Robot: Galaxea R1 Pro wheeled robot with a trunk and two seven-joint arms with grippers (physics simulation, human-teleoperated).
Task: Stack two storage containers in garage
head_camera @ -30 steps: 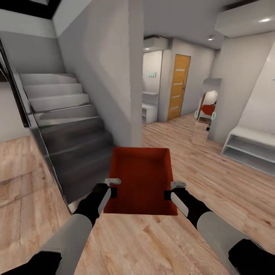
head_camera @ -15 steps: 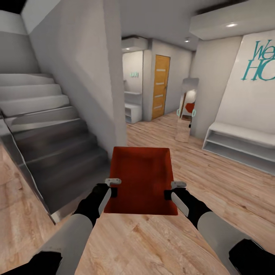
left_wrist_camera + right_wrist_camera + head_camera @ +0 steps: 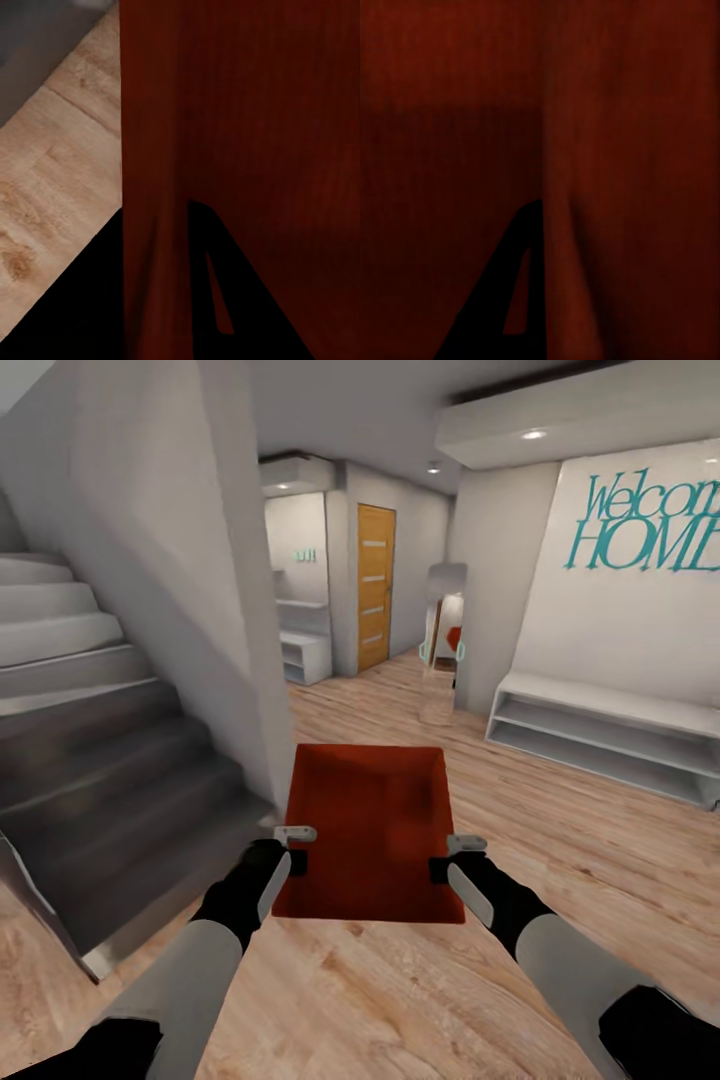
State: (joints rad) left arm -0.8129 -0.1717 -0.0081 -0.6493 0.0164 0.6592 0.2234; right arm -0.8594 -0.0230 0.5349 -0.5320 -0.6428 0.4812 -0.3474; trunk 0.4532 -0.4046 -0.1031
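Head view: I hold 1 storage container (image 3: 370, 830) at lower centre, above the wood-plank floor (image 3: 560, 860); left gripper (image 3: 293, 847) and right gripper (image 3: 452, 857) each clamp a side wall. Staircase (image 3: 90, 740) at left, door (image 3: 375, 587) at upper centre.
Left wrist view: fingers (image 3: 206, 285) straddle the red wall.
Right wrist view: jaws closed on the wall likewise.

Wood-plank floor (image 3: 560, 880), grey staircase (image 3: 90, 740), perhaps mirror (image 3: 443, 645).
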